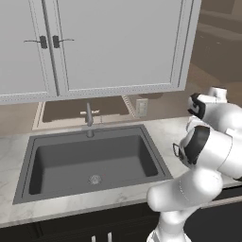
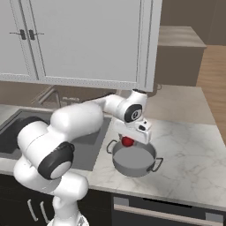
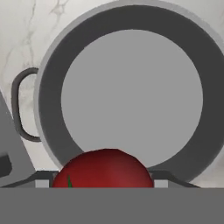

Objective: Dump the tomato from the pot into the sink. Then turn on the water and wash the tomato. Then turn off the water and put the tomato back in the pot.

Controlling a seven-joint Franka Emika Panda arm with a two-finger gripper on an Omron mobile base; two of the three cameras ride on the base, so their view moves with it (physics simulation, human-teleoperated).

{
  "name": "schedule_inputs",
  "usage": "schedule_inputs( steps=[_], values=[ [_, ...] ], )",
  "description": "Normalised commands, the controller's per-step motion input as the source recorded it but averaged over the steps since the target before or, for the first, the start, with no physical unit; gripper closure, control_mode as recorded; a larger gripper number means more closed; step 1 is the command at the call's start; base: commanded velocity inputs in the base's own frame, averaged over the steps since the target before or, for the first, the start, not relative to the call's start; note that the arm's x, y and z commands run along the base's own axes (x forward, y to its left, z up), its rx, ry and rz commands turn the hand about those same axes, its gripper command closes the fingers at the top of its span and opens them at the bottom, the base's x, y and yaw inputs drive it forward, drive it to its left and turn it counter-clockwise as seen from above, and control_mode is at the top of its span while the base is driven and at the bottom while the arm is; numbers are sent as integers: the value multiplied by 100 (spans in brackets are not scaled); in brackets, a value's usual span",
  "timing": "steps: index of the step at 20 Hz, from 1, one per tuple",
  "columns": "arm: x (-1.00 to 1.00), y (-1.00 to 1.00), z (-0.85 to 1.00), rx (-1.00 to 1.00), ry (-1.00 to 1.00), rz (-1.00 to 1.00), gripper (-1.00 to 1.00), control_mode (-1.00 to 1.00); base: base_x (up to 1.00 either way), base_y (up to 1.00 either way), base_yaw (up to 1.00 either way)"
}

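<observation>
At left, the dark sink (image 2: 13,132) sits in the marble surface (image 2: 185,150). Beside it to the right, the robot's hand (image 2: 128,141) pinches the red tomato (image 2: 128,141) just above the grey pot (image 2: 133,160), which stands upright on the surface.

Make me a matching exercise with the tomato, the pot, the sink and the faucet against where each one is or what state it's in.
1. tomato
2. pot
3. sink
4. faucet

A. empty, on the marble counter
B. dry dark basin, drain bare
C. held between the fingers, above the pot
D. no stream running

Pairs: 1-C, 2-A, 3-B, 4-D
</observation>
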Motion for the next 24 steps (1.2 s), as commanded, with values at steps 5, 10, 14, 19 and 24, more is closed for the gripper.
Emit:
schedule_inputs(
  steps=[5, 10, 14, 19, 24],
  values=[
    [0, -1, -51, 0, 0, 0, 100, -100, 0, 0, 0],
    [0, -7, -39, 0, 0, 0, 100, -100, 0, 0, 0],
    [3, -15, -29, 0, 0, 0, 100, -100, 0, 0, 0],
    [7, -9, -26, 0, 0, 0, 100, -100, 0, 0, 0],
    [24, -6, -25, 0, 0, 0, 100, -100, 0, 0, 0]
  ],
)
